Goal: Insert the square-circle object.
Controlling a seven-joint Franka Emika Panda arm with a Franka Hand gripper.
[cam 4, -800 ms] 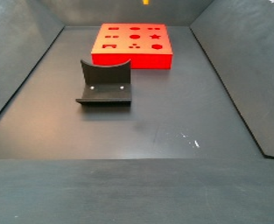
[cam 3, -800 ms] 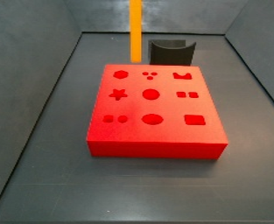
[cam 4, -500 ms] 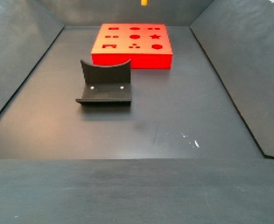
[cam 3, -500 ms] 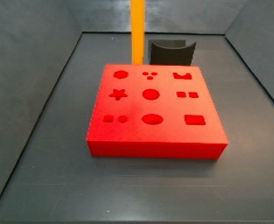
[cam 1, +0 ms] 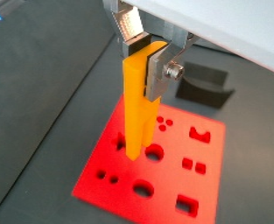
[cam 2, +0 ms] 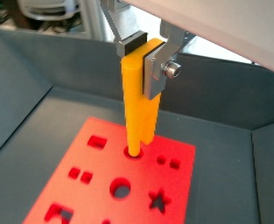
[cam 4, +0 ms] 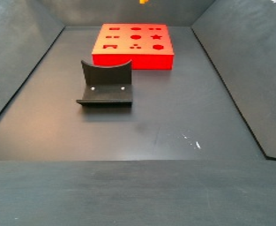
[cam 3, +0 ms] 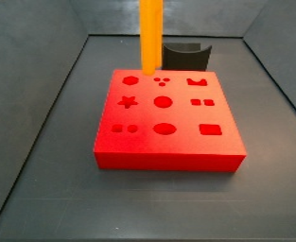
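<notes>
My gripper (cam 1: 147,51) is shut on the upper end of the square-circle object (cam 1: 138,101), a tall orange-yellow bar that hangs upright. It shows in both wrist views, with the gripper (cam 2: 143,54) clamping the bar (cam 2: 139,101) between its silver fingers (cam 2: 158,68). The bar's lower end hangs over the holes of the red block (cam 2: 104,179), close to a round hole; contact cannot be told. In a side view the bar (cam 3: 150,36) stands over the far edge of the red block (cam 3: 169,142); the gripper is out of frame there. The prongs are hidden.
A dark grey curved holder (cam 3: 185,55) stands behind the red block and also shows on the dark floor (cam 4: 105,84). The red block (cam 4: 134,44) lies at the far end there. Grey walls (cam 3: 37,113) ring the bin.
The bar has shifted slightly, its lower end now reaching the block's far edge in the side view. The block and holder have not moved.
</notes>
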